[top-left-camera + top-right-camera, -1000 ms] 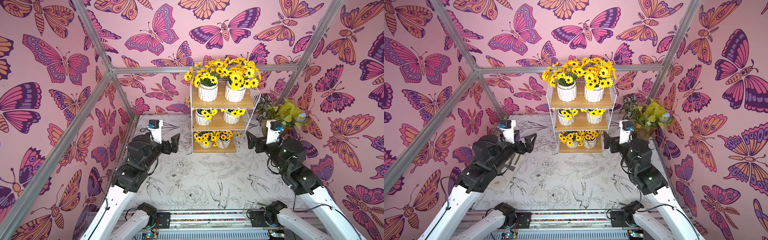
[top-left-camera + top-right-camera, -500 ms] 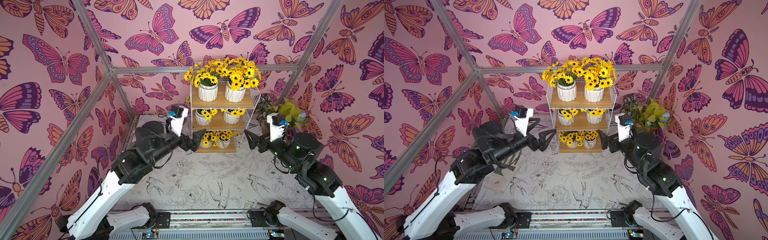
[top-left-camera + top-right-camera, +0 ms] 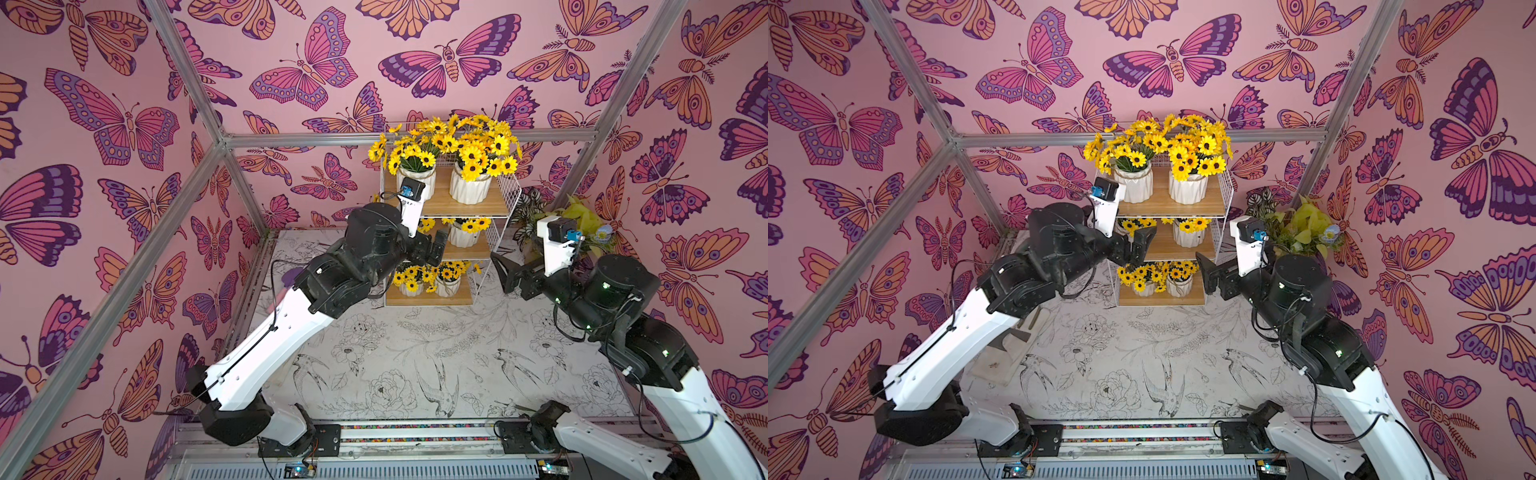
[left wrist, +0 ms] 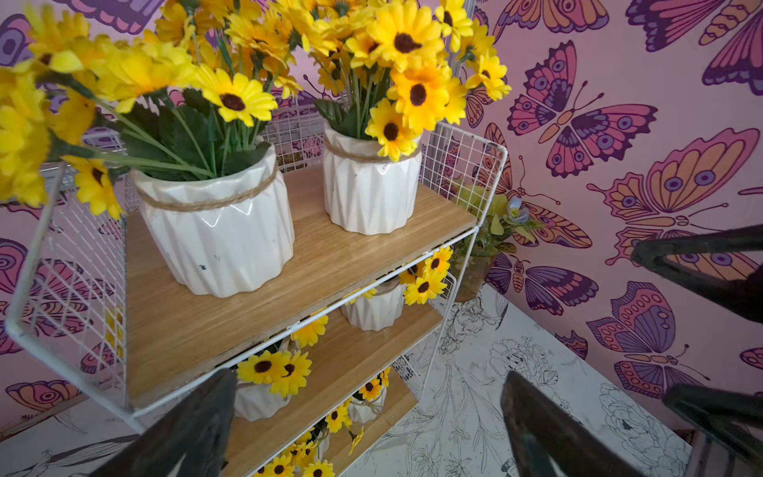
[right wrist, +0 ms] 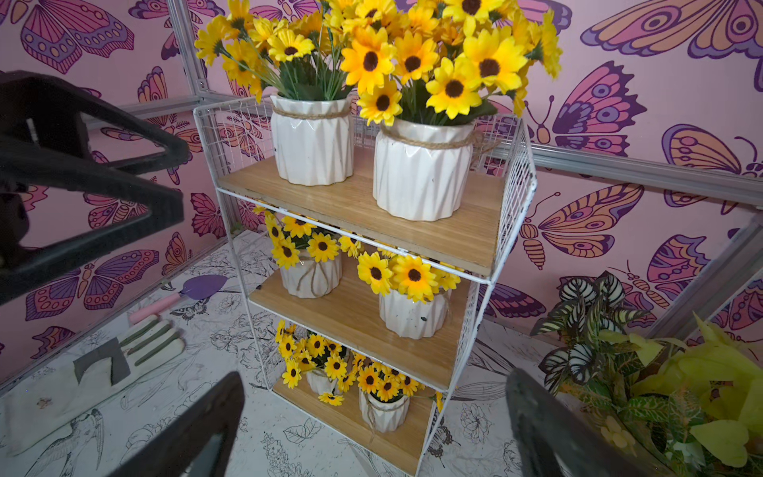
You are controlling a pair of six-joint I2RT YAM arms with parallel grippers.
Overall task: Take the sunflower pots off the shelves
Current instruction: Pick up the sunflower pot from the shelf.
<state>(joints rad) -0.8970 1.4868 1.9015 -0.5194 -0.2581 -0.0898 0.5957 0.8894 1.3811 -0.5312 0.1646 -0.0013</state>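
Note:
The shelves point(image 3: 444, 195) stand at the back, a white wire rack with three wooden boards. Two sunflower pots sit on each tier. The top pair point(image 5: 311, 144) point(image 5: 421, 173) is the tallest, the middle pair point(image 5: 309, 274) point(image 5: 413, 314) and bottom pair point(image 5: 384, 409) sit under the boards. My left gripper point(image 3: 436, 249) point(image 4: 367, 376) hangs open in front of the middle tier's left side, holding nothing. It hides the middle left pot in both top views. My right gripper point(image 3: 503, 272) point(image 5: 375, 378) is open and empty, just right of the rack near its lower tiers.
A brownish pot of yellow-green foliage point(image 3: 582, 220) and a striped-leaf plant point(image 5: 586, 314) stand right of the rack, close behind my right arm. A gardening glove point(image 5: 124, 355) and a purple trowel point(image 5: 198, 287) lie on the mat to the left. Metal frame posts line the walls.
Both arms have risen and reached toward the rack. The left gripper went from the left floor area to the middle tier's front, and the right one closed in on the rack's right side.

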